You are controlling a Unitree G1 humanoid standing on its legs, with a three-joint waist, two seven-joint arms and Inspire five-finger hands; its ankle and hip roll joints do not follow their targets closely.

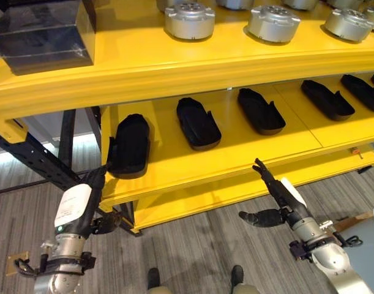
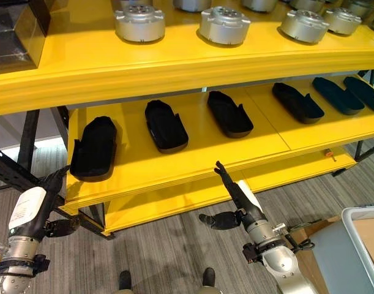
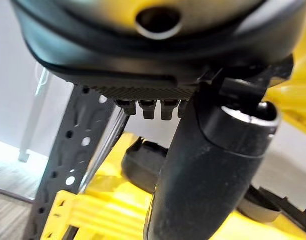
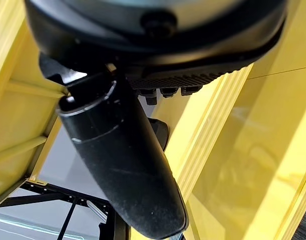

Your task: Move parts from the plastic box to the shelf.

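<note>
While both arms reach up from the near side, the yellow metal shelf [image 1: 193, 67] spans the scene in tiers. On its middle tier lie long black moulded plastic parts [image 1: 198, 122] in a row, running from left to far right, each apart from its neighbour. The leftmost black part [image 1: 129, 146] sits close to the tier's left end. On the top tier stand round silver-grey metal housings [image 1: 188, 19], also in a row, and at the far left of that tier sits a dark glossy rectangular block [image 1: 43, 30].

The left hand [image 1: 96, 184] is raised beside the shelf's left end, just near the leftmost black part and by the black perforated steel upright [image 1: 33, 156]; its fingers point upward, straight and holding nothing. The right hand [image 2: 231, 187] reaches toward the near edge of the middle tier, fingers straight and together, thumb spread out to the left, nothing held.

At the near right, the pale rim of a grey plastic box [image 2: 358, 236] shows on the grey wood-look floor [image 1: 193, 251]. No writing can be read on anything.
</note>
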